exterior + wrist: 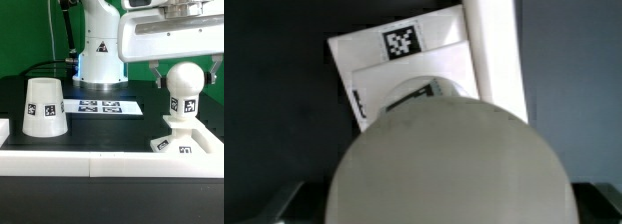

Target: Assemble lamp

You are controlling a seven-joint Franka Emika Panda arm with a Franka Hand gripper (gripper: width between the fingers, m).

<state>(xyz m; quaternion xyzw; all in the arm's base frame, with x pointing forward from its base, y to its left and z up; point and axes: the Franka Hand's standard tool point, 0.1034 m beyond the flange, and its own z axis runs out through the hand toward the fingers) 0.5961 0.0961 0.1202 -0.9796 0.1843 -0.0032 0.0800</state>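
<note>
Jaws stood spread wide in the exterior view, gripping the bulb. The gripper (184,74) hung at the exterior view's right, with one dark finger on each side of the bulb (185,84) at about its widest part. The fingers held it on both sides. The bulb stood upright on the base (178,141), which lay just behind the front rail (100,160). The shade (45,108) sat mouth down on the table, well apart at the exterior view's left. The marker board (100,105) lay between it and the base, nearer the robot arm (100,45).

From the wrist view, the bulb (446,160) filled most of the frame, centred between the fingers (287,203), whose dark tips only showed at the corners. Beyond it the base (384,75) showed its tag and lay alongside a white strip, probably the rail.

I judged the step in hand to be seating the bulb in the base: either a fresh grip for another turn or a let-go. Whether it was fully home could not be told. If it was, the next move called for letting go and lifting straight up clear of the bulb, then crossing to the shade.
</note>
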